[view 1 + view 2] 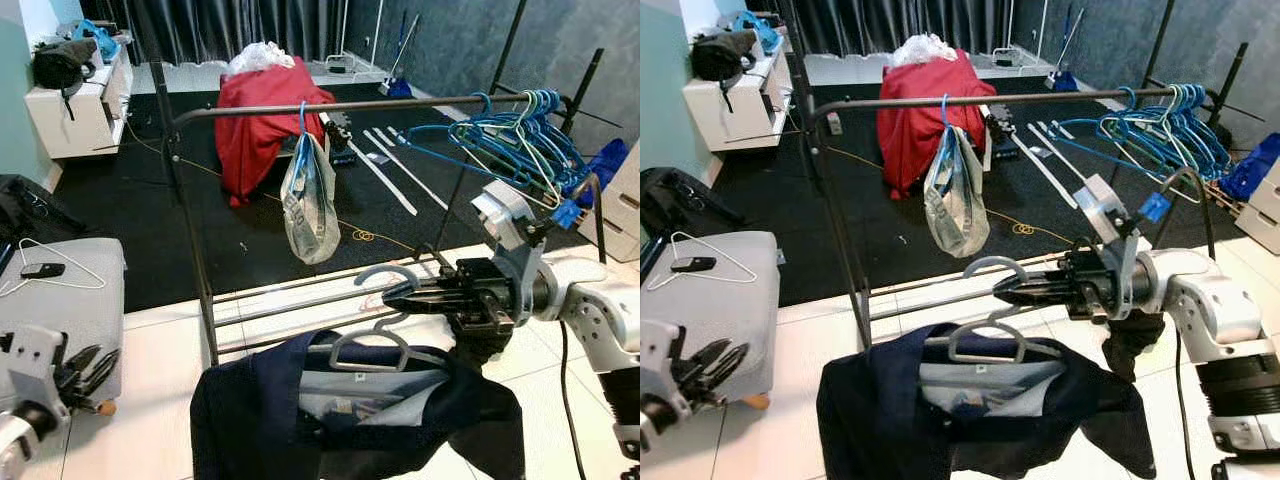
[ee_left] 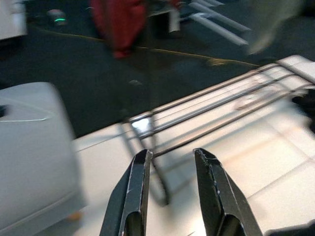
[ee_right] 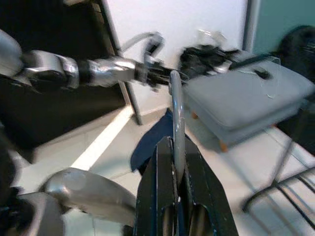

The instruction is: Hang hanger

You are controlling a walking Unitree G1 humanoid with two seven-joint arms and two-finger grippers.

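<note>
— Nearest to the head camera, what is hanging there?

— Draped low over the white tiled floor (image 1: 150, 420), a dark navy jacket (image 1: 350, 420) is hanging on a grey hanger (image 1: 372, 352). The right gripper (image 1: 392, 294) is pinching the hanger's hook just below its curve, black fingers pressed together on it.

— Where is that relative to the rack?

— The hanger is sitting on the near side of the black clothes rack (image 1: 190, 200), well below the top rail and about level with the rack's lower bars. On that rail a pale patterned garment (image 1: 308, 200) is hanging from a blue hook, and a bunch of blue hangers (image 1: 510, 135) is crowding the rail's right end. So the rail, the garment and the lower bars are all standing between the jacket and the room beyond.

— What else is lying around?

— Behind the rack, on the black carpet, a red cloth (image 1: 262, 120) is covering some bulky object, with white slats (image 1: 390, 165) lying beside it. At the left a grey padded seat (image 1: 60, 300) is carrying a white wire hanger (image 1: 55, 265) and a small dark device.

— And the arms?

— The right arm is reaching in from the right, forearm roughly level, fingers pointing left. The left gripper (image 2: 171, 189) is hovering low beside the seat's near edge, fingers spread apart and holding nothing.
</note>
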